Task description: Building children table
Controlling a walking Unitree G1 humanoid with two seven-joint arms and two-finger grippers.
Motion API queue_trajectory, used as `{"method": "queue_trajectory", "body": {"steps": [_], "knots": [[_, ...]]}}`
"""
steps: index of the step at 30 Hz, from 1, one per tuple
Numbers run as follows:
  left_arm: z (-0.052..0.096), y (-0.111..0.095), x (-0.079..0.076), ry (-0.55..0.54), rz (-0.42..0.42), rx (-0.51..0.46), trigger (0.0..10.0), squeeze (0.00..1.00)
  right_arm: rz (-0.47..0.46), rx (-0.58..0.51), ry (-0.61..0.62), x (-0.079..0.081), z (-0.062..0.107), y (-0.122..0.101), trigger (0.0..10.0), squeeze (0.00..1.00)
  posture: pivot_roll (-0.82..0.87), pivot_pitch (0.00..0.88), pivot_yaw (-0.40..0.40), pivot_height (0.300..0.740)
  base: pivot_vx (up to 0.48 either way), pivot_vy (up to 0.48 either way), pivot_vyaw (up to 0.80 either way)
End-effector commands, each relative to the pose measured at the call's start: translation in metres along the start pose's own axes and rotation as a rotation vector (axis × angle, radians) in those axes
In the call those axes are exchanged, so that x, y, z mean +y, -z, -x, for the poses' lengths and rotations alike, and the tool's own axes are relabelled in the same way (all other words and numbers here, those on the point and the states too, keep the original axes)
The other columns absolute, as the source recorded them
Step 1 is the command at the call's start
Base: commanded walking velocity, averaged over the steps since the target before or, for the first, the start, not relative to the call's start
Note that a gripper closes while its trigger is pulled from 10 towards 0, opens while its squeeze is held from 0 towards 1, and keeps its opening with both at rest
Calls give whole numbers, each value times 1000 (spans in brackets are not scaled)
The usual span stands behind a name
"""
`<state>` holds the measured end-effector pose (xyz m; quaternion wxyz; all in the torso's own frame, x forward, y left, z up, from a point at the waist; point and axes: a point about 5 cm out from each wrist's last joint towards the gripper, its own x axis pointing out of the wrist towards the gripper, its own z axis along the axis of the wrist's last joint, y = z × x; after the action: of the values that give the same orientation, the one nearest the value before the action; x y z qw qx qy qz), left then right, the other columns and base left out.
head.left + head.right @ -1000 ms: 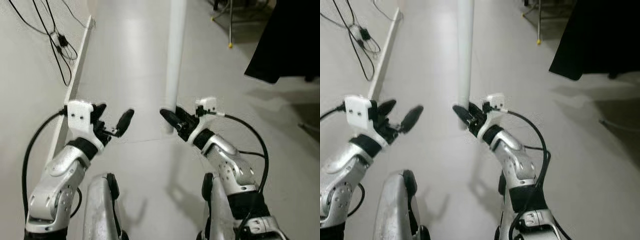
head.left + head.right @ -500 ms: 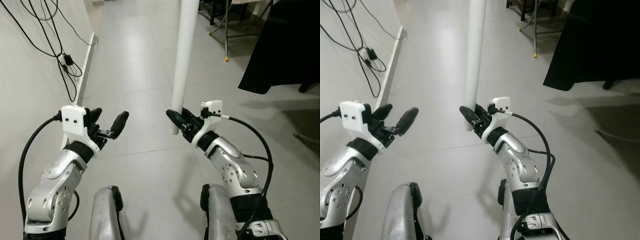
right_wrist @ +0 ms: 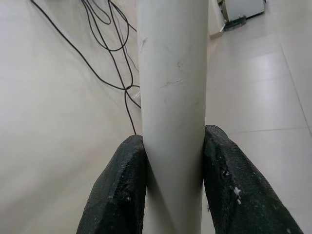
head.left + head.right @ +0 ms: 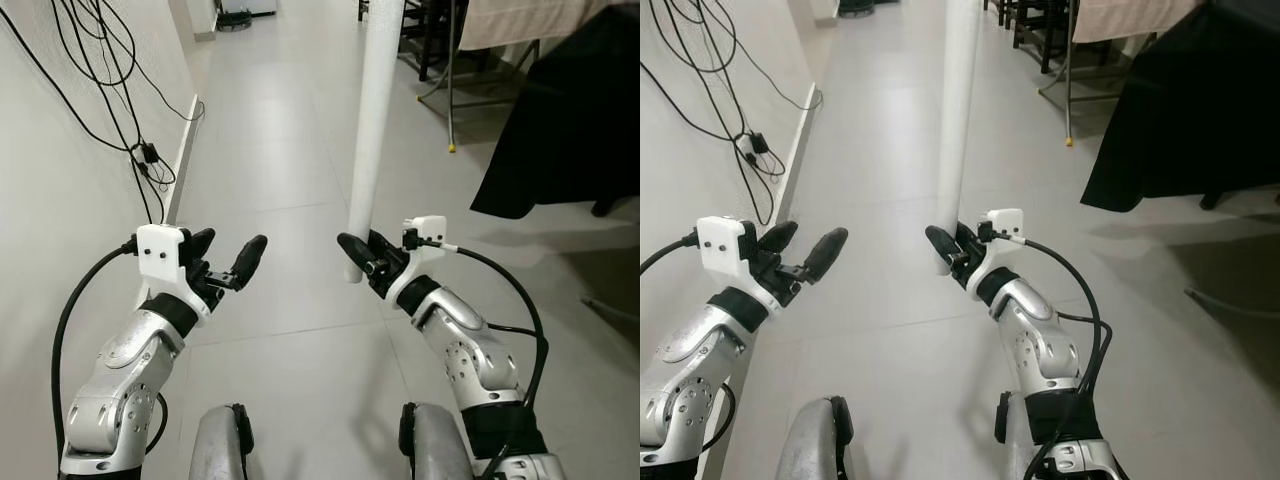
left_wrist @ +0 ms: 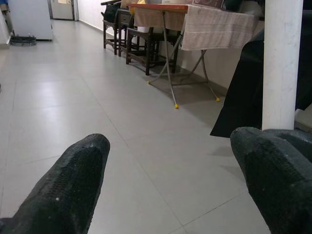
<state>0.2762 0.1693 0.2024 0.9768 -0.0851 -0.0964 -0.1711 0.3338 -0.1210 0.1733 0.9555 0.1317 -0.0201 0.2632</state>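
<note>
A long white round table leg (image 4: 375, 120) stands upright in front of me, reaching past the top of the eye views. My right gripper (image 4: 357, 255) is shut on its lower end; in the right wrist view the white leg (image 3: 171, 107) sits clamped between both black fingers (image 3: 119, 190). My left gripper (image 4: 228, 258) is raised at the same height to the left, open, with nothing between its fingers (image 5: 73, 180). The white leg (image 5: 282, 63) also appears at the edge of the left wrist view.
A white wall with hanging black cables (image 4: 140, 150) runs along my left. A black cloth-covered object (image 4: 560, 130) stands at the right. A table draped in cloth (image 5: 214, 27) with dark chairs (image 5: 139, 36) stands farther down the tiled floor (image 4: 270, 140).
The camera has tilted up, bringing more of the hallway into view. My right gripper stays shut on the leg, which has been lifted higher. The left gripper remains open.
</note>
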Motion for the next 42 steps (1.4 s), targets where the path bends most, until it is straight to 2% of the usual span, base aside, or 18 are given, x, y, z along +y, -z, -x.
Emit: {"method": "queue_trajectory", "body": {"steps": [1, 25, 31, 34, 42], "knots": [[3, 10, 2, -10, 8, 33, 10000, 0, -5, -11, 2, 3, 1, 4, 10000, 0, 31, 47, 44, 570, 0, 0, 0], [3, 11, 5, -14, 1, 34, 10000, 0, -21, -13, -6, 9, -1, 8, 10000, 0, 56, 51, 51, 650, 0, 0, 0], [-1, 16, -1, -1, 15, 39, 10000, 0, -14, -9, -20, 11, -2, 9, 10000, 0, 57, 48, 46, 680, 0, 0, 0], [-3, 21, -10, 22, 30, 49, 10000, 0, -8, -8, -27, 13, -3, 9, 10000, 0, 55, 47, 45, 700, 0, 0, 0], [-5, 20, -10, 25, 31, 43, 10000, 0, 2, -6, -37, 14, -4, 8, 10000, 0, 55, 45, 42, 740, 0, 0, 0]]}}
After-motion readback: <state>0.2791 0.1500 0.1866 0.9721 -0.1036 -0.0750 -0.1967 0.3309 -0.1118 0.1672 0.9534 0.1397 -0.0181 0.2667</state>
